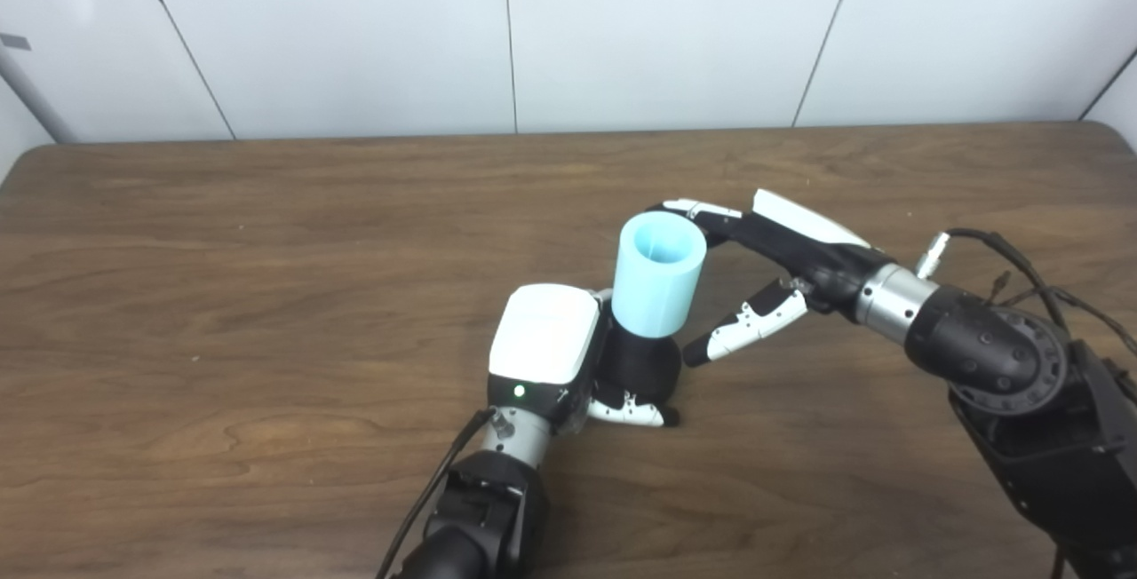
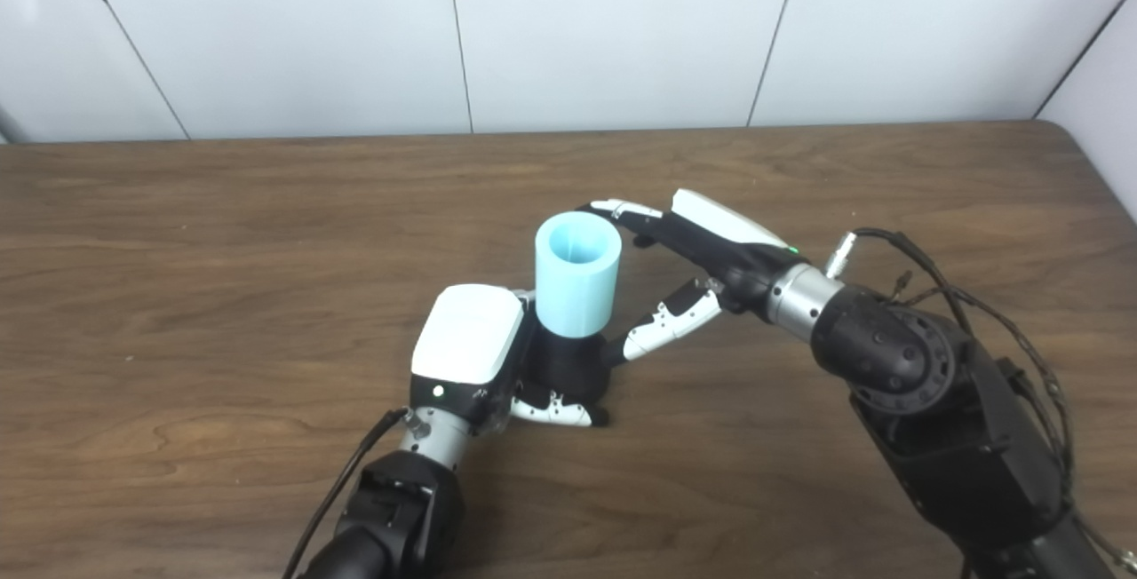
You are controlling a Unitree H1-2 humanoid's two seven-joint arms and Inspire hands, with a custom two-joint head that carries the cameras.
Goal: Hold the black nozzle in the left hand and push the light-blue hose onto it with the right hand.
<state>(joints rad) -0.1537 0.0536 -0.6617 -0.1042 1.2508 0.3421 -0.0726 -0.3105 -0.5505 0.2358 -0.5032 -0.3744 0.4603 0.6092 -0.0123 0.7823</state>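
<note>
Left hand [image 1: 568,357], nearest the camera at mid-table, wrapped shut around black nozzle [image 1: 641,364], fingers [image 1: 627,411] curled under its base against table [image 1: 222,295]. Light-blue hose [image 1: 659,273] seated upright on nozzle's top, open end up, slightly tilted. Right hand [image 1: 782,259] spread wide just right of hose, upper fingers [image 1: 702,209] reaching behind its rim, touching or not impossible to tell, thumb [image 1: 746,323] apart below, grasping nothing.
</note>
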